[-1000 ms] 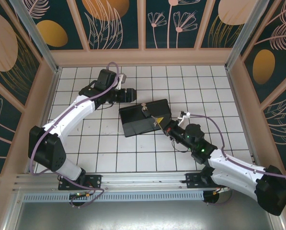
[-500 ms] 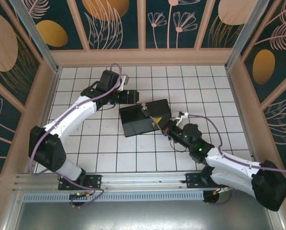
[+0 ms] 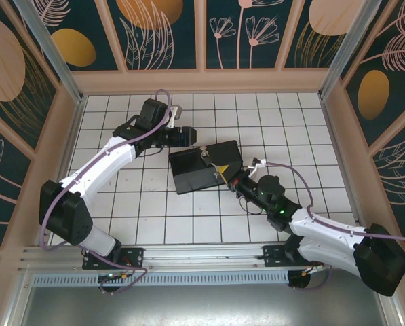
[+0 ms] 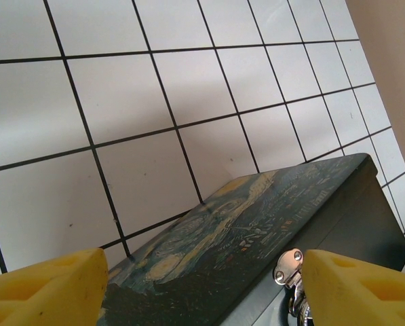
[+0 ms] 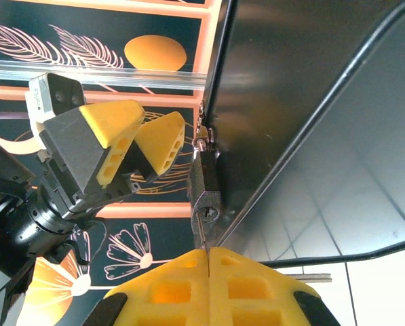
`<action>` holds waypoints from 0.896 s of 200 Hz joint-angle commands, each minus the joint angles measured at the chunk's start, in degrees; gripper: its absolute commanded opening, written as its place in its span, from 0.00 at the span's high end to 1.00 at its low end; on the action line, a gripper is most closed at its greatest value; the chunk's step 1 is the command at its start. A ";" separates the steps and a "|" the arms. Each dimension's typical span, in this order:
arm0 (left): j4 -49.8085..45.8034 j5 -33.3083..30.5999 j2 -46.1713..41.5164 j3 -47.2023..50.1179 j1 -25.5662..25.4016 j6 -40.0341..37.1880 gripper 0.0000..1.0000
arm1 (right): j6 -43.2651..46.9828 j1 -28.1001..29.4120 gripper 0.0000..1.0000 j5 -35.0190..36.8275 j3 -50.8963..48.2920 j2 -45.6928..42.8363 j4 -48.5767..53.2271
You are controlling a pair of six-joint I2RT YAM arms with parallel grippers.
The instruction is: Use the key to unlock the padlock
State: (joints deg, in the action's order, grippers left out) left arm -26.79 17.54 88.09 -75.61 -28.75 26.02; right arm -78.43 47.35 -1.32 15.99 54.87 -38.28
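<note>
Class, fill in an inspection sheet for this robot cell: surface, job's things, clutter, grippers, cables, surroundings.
surface: white tiled floor with black grid lines.
job's things: padlock at the latch of the box; key with its tip at the padlock's end, inserted or not cannot be told.
clutter: nothing seen.
grippers: left gripper open, hovering near the box's back edge; right gripper shut on the key.
cables: one purple cable loops over the left arm, another over the right.
surroundings: floral wall panels and metal frame posts.
</note>
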 commanded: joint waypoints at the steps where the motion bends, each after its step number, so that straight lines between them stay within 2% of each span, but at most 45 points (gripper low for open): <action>1: 0.21 -0.31 -1.61 0.65 -0.16 0.11 0.24 | -0.67 0.45 1.00 1.75 -0.34 0.66 -2.44; 51: 0.13 0.51 -1.57 0.56 -0.33 -0.31 0.25 | -1.73 0.46 1.00 3.08 -1.37 0.68 -4.77; 134: -2.00 1.27 -0.90 0.91 -3.56 -2.89 0.29 | -5.23 0.71 1.00 3.23 -0.79 3.63 -7.33; 179: -2.00 2.99 -0.57 1.47 -4.06 -3.17 0.33 | -6.41 1.85 1.00 5.00 0.93 4.52 -6.49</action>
State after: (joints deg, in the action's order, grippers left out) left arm -27.75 18.63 88.05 -75.31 -32.27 24.05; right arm -83.61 48.03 0.84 15.05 58.96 -43.79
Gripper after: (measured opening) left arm 0.674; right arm 0.046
